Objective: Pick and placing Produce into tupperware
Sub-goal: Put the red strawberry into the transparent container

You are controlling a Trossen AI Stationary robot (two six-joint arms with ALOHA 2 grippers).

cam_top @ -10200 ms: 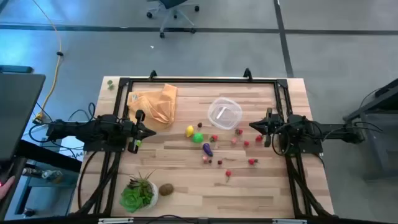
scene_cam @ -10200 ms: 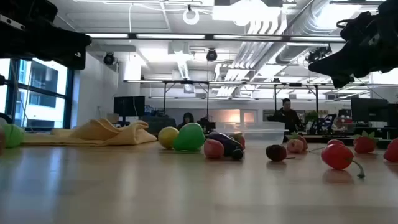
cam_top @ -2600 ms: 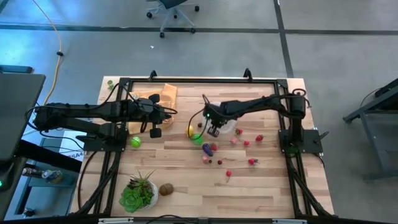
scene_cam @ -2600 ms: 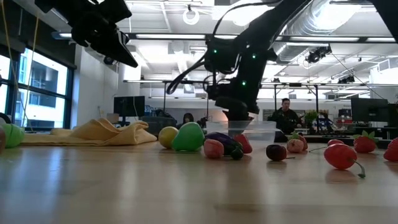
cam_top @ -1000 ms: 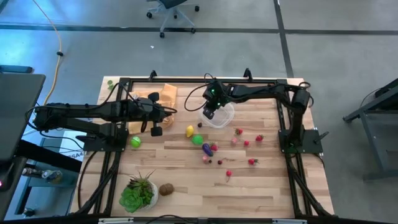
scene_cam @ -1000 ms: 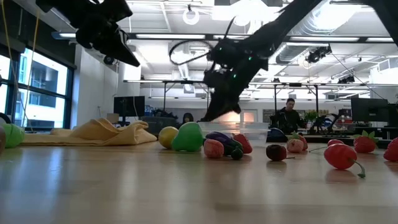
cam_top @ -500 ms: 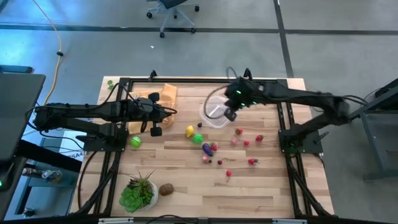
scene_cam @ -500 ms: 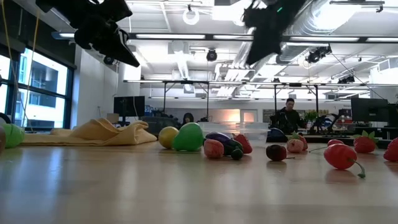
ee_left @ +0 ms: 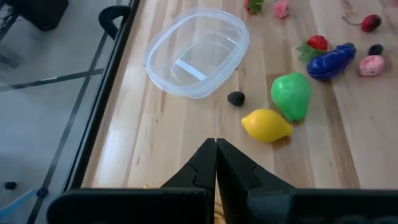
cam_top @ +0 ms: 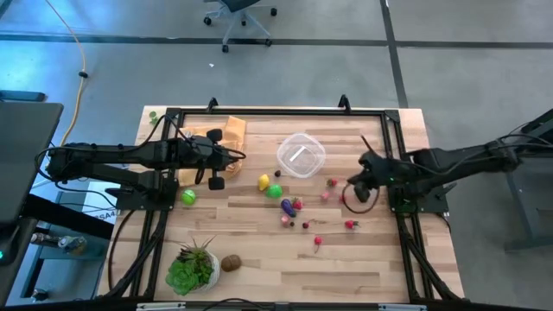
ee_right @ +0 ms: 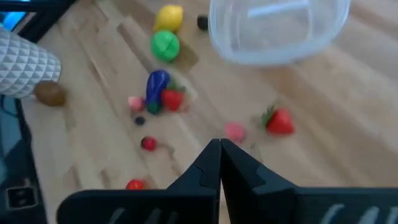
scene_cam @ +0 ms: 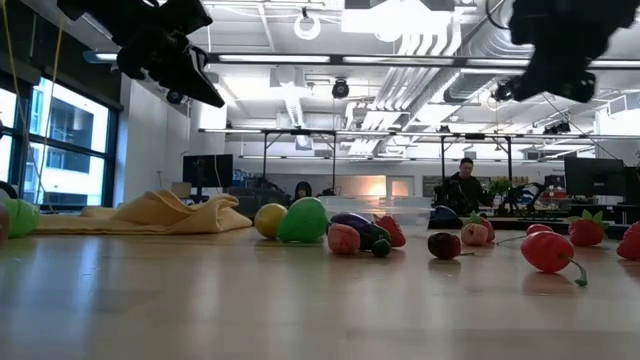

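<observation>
Arms: two dark arms over one wooden table (cam_top: pixel 259 259).
Left gripper (cam_top: pixel 215 182): clenched on nothing, held above the table near the tan-orange cloth (cam_top: pixel 212 142), well left of the tub.
Right gripper (cam_top: pixel 352 192): clenched on nothing, hanging over the right side of the table above scattered red pieces.
Tupperware (cam_top: pixel 301 155): one clear tub with rounded corners, upright on the far middle of the table; a pale streak shows on its floor, and nothing else can be made out inside.
Produce, counted: one yellow lemon (cam_top: pixel 263 181), one green fruit (cam_top: pixel 274 192) just beside it, one purple eggplant (cam_top: pixel 288 206), one small dark berry (cam_top: pixel 277 173) between lemon and tub, one strawberry (cam_top: pixel 332 182) right of the tub, one brown fruit (cam_top: pixel 231 263) beside the pot, one green ball (cam_top: pixel 187 197) by the left frame rail. All lie on the table, outside the tub.
Small red and pink pieces: roughly eight, spread between eggplant and right gripper; too small to name each.
Plant: one leafy green plant (cam_top: pixel 188 268) in a white pot, near corner.
Writing: none readable anywhere.
Hidden: from table height, the tub sits mostly behind the fruit cluster.
Room: two people (scene_cam: pixel 462 185) at desks far behind, indistinct.
</observation>
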